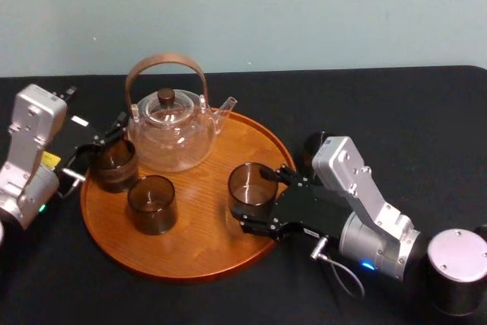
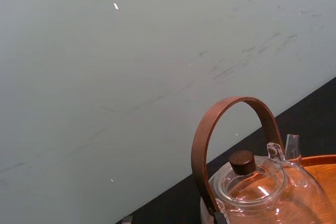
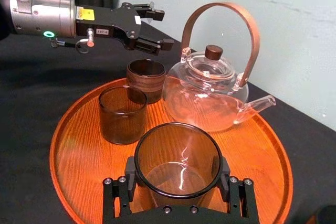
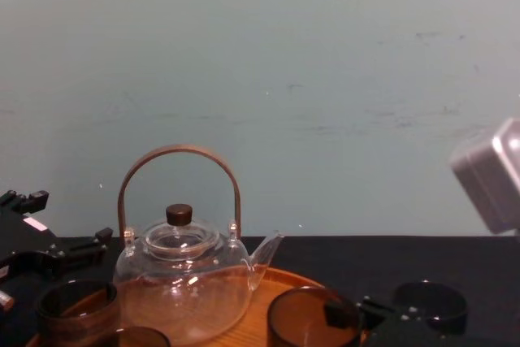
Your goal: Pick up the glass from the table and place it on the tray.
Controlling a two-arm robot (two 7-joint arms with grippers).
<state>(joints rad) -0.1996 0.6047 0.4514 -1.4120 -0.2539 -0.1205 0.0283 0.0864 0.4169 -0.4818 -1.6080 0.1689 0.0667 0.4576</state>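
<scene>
Glass (image 1: pixel 249 180), the one being moved, is right of centre in the head view, still held above the tray (image 1: pixel 198 241). From the frame's left, the left gripper (image 1: pixel 97 148) hangs open by the tray's left rim, just behind a darker cup (image 1: pixel 114 165), seemingly parked out of the way. A teapot (image 1: pixel 171 131) takes the upper centre. That probably explains the free spot chosen at lower right, where the right gripper (image 1: pixel 259 197) clasps the glass's sides, release likely next.
</scene>
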